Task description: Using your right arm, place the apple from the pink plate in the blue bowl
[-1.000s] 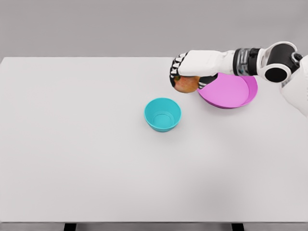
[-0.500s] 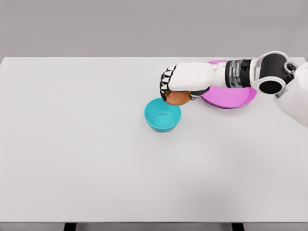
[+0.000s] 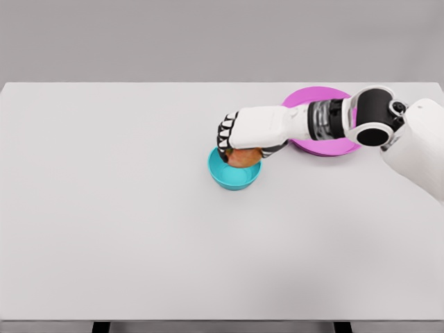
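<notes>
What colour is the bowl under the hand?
The bowl is turquoise blue, seen in the head view, with the right hand holding the apple over it.

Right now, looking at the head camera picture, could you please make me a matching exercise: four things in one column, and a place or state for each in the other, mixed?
Things:
1. apple
2. blue bowl
3. pink plate
4. right hand

States:
A. holds nothing, partly behind the forearm
B. curled around the fruit
C. held over the bowl
D. on the table near its middle, under the hand

Pairs: 1-C, 2-D, 3-A, 4-B
</notes>
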Available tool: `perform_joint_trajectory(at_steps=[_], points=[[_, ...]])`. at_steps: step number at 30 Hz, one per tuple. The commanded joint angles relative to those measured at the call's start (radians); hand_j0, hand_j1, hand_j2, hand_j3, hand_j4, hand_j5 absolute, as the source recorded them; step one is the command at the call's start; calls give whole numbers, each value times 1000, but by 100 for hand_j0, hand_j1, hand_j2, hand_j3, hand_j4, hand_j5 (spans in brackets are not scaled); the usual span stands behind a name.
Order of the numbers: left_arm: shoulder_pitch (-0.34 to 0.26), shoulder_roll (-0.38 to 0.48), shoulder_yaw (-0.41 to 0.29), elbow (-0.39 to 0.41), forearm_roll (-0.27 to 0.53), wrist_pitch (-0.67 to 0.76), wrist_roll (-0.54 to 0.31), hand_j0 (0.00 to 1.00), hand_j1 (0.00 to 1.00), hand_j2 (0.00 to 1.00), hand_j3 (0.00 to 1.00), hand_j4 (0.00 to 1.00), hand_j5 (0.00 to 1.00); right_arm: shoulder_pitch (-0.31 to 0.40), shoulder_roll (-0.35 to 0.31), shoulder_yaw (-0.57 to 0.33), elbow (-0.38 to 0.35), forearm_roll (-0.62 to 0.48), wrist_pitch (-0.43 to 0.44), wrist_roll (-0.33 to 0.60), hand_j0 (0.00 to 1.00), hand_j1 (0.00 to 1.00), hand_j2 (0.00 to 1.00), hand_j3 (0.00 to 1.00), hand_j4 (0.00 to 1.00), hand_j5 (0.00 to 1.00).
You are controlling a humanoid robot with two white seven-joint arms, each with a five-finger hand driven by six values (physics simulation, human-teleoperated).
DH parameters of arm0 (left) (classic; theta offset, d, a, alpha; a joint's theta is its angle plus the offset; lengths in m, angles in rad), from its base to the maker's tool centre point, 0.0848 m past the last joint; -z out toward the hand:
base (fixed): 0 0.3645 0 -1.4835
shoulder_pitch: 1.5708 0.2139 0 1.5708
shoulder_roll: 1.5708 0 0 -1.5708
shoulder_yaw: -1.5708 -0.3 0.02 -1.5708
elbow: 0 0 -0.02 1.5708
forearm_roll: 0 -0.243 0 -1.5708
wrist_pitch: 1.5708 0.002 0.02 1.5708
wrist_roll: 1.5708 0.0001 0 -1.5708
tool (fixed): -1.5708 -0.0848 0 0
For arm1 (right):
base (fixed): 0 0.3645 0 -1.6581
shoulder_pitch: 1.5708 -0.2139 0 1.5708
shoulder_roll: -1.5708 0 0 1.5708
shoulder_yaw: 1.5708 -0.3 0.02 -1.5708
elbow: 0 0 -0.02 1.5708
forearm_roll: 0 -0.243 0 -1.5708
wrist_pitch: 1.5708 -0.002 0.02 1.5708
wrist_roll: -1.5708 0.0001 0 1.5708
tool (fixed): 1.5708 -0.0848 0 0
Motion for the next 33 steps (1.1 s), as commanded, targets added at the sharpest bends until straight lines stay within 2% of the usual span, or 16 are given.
perform_joint_trajectory(at_steps=[1, 11, 12, 13, 25, 26, 27, 29, 31, 33], points=[[0, 0, 0, 0, 0, 0, 0, 100, 100, 100, 100, 100, 100, 0, 4, 6, 0, -4, 3, -1, 47, 47, 47, 47, 47, 47], [0, 0, 0, 0, 0, 0, 0, 100, 100, 100, 100, 100, 100, 0, 19, 21, 0, -4, 3, -1, 48, 48, 48, 48, 48, 48], [0, 0, 0, 0, 0, 0, 0, 100, 100, 100, 100, 100, 100, 0, 17, 21, 0, -4, 3, -1, 58, 58, 58, 58, 58, 58], [0, 0, 0, 0, 0, 0, 0, 100, 100, 100, 100, 100, 100, 0, 17, 20, 1, -4, 3, -1, 99, 99, 99, 99, 99, 99], [0, 0, 0, 0, 0, 0, 0, 100, 100, 100, 100, 100, 100, -2, 16, 17, -8, -4, 3, -1, 100, 100, 100, 100, 100, 100], [0, 0, 0, 0, 0, 0, 0, 100, 100, 100, 100, 100, 100, -3, 2, 4, -46, -4, 3, -1, 100, 100, 100, 100, 100, 100], [0, 0, 0, 0, 0, 0, 0, 100, 100, 100, 100, 100, 100, -3, -9, -22, -63, -6, 3, -1, 100, 100, 100, 100, 100, 100], [0, 0, 0, 0, 0, 0, 0, 100, 100, 100, 100, 100, 100, 15, -73, -134, -65, -16, 3, -1, 100, 100, 100, 100, 100, 100], [0, 0, 0, 0, 0, 0, 0, 100, 100, 100, 100, 100, 100, 70, -111, -250, -55, -18, 3, -1, 100, 100, 100, 100, 100, 100], [0, 0, 0, 0, 0, 0, 0, 100, 100, 100, 100, 100, 100, 178, -148, -417, -49, -21, 3, -1, 100, 100, 100, 100, 100, 100]])
